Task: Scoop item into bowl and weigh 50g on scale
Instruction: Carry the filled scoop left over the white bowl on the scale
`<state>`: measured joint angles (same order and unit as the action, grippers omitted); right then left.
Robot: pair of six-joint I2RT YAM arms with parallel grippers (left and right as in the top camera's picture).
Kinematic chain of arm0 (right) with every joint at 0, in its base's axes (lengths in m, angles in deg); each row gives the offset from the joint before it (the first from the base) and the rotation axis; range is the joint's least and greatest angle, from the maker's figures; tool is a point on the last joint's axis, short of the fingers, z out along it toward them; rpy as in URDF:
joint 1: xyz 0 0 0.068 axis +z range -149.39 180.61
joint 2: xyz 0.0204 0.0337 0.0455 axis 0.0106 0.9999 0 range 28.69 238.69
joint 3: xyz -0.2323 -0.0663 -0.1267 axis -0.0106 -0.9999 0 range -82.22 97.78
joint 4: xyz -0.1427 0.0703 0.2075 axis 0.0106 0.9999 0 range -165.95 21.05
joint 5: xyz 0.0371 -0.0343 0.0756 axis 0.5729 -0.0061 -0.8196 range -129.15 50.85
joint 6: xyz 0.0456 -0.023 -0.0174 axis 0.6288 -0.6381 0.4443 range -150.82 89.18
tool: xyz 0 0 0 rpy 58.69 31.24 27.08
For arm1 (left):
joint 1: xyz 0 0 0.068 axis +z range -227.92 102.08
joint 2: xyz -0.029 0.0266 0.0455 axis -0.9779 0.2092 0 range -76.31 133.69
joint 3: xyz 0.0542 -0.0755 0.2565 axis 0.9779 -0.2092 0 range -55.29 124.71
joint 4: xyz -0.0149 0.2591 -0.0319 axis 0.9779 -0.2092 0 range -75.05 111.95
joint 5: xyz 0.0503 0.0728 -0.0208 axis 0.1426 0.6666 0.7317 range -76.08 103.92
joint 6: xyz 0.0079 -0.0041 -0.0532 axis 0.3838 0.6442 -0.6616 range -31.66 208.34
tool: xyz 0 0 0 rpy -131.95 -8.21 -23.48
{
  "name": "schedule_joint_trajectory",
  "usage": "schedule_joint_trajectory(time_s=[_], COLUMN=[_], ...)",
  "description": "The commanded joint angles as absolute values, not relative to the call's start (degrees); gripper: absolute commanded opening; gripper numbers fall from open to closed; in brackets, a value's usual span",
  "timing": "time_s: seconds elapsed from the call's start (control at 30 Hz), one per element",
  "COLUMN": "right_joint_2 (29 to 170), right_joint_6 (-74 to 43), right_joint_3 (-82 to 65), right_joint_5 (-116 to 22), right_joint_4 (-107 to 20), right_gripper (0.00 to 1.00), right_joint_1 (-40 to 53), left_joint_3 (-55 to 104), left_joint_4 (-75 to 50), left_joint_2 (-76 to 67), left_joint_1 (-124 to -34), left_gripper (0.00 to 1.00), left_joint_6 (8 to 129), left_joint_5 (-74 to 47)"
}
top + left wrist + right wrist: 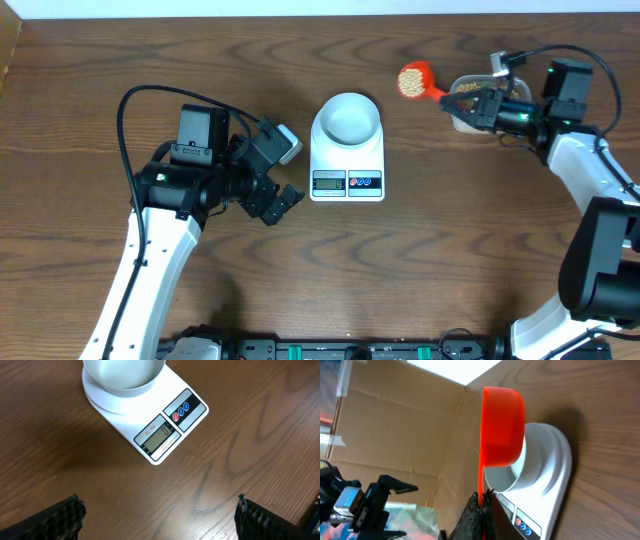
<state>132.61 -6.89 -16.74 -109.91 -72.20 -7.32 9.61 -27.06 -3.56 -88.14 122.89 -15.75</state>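
Note:
The white scale [347, 170] sits mid-table with the pale bowl [347, 120] on its platform; the bowl looks empty. My right gripper [462, 102] is shut on the handle of a red scoop [413, 80] filled with tan beans [411, 81], held level to the right of the bowl. From the right wrist, the scoop [502, 427] hangs beside the bowl [506, 478] and scale [547, 485], with the gripper [484, 499] pinching the thin handle. My left gripper [288, 173] is open just left of the scale. In its wrist view the gripper [160, 512] spans bare wood below the scale [172, 427] and bowl [123, 375].
A clear plastic tub [480, 122] with more beans sits under my right gripper at the far right. Cardboard walls [395, 425] stand beyond the table's edge. The left arm [190, 180] lies over the left half of the table.

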Motion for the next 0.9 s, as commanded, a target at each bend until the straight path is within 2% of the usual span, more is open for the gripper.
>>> schedule_joint_trajectory(time_s=[0.0,0.27,0.63,0.87], right_joint_2=[133.3,133.3,133.3,133.3], right_joint_6=[-6.4,-6.9,-19.8,-20.6], right_joint_3=[-16.7,-16.7,-16.7,-16.7], right_joint_5=[-111.4,-110.7,-106.0,-100.1], right_joint_4=[-72.4,-73.9,-73.2,-71.9], right_gripper=[0.01,0.01,0.01,0.01], right_joint_1=[-5.2,-1.5,1.8,3.8], left_joint_3=[11.8,11.8,11.8,11.8], left_joint_4=[-27.1,-27.1,-27.1,-27.1], left_joint_2=[-4.1,-4.1,-4.1,-4.1], left_joint_1=[-87.9,-87.9,-87.9,-87.9], left_gripper=[0.98,0.98,0.98,0.98], left_joint_6=[123.3,123.3,123.3,123.3], left_joint_5=[-15.6,-15.6,-15.6,-15.6])
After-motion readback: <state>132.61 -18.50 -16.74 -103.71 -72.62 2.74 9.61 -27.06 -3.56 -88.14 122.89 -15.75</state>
